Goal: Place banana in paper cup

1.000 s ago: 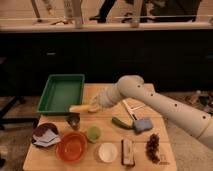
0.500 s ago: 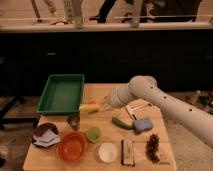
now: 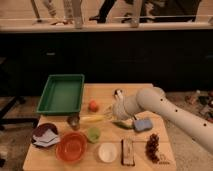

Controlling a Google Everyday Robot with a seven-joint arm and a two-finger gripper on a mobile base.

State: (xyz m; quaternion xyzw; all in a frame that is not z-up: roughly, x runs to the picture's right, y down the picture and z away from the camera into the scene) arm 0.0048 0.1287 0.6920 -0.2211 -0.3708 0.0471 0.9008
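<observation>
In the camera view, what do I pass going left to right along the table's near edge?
Dark-and-white packet → orange bowl → small green cup → paper cup → brown bar → dark red cluster. The gripper is behind them, at the banana's right end.

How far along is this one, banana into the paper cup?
Done: the banana is gripped and lifted; it is outside the paper cup, which stands near the table's front edge. In hand: the end effector is at the banana's end nearest the arm, right of the green tray; the banana is held. Left: carry the banana to the cup and drop it in.
</observation>
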